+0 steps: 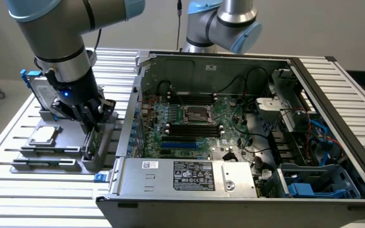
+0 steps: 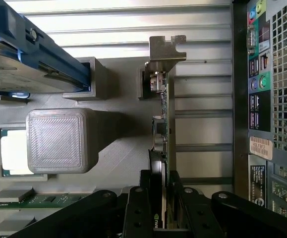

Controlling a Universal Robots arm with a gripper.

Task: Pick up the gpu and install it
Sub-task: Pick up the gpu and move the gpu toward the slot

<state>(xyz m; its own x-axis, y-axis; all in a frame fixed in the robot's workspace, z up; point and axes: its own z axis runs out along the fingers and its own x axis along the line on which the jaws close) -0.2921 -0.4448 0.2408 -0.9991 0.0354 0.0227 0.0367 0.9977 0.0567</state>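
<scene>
GPU (image 2: pixel 164 124) stands on edge in a slot of the grey holder (image 2: pixel 118 144), bracket end away from the arm, on the exterior view's left, just beside the open case (image 1: pixel 334 95). Gripper (image 2: pixel 160 210) is down over it, fingers (image 2: pixel 142 203) pressed on both faces, mostly closed, so it has hold of the card. Step, by my reading: pick-up, grasp made, card not yet lifted, nothing installed. Next move calls for a straight pull out of the slot, card upright, clear of the case wall.

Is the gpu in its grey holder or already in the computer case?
In the holder: the gpu stands on edge there, outside the computer case, the gripper closed on it.
</scene>
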